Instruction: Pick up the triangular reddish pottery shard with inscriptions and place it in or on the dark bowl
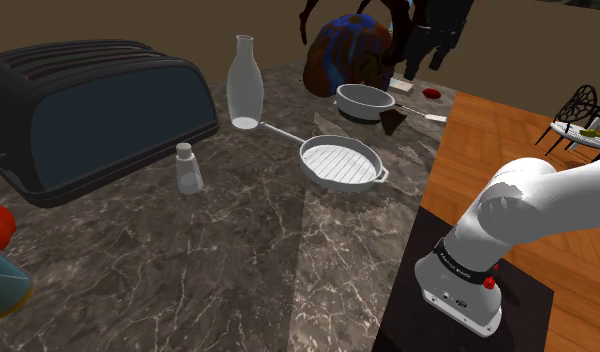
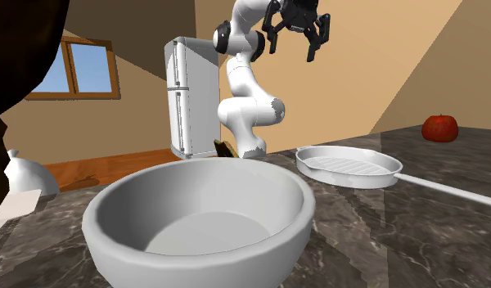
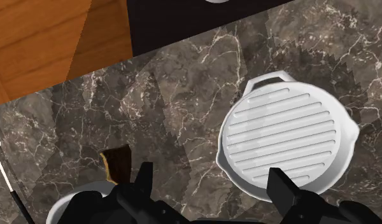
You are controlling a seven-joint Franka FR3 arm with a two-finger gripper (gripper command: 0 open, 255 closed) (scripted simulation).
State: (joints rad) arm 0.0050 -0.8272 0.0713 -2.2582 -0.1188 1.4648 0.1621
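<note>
Overhead, the jaws stand spread and empty above one shard (image 3: 118, 162), one bowl (image 2: 236, 245), one ribbed pan (image 3: 288, 143).

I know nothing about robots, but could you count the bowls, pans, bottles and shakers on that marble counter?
Grey bowl: 1
Ribbed pan: 1
Bottle: 1
Shaker: 1
Total: 4

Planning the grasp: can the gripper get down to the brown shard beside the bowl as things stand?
Probably yes. The gripper hangs open above the marble counter, and nothing covers the shard. The grey bowl close beside it may crowd one finger.
</note>
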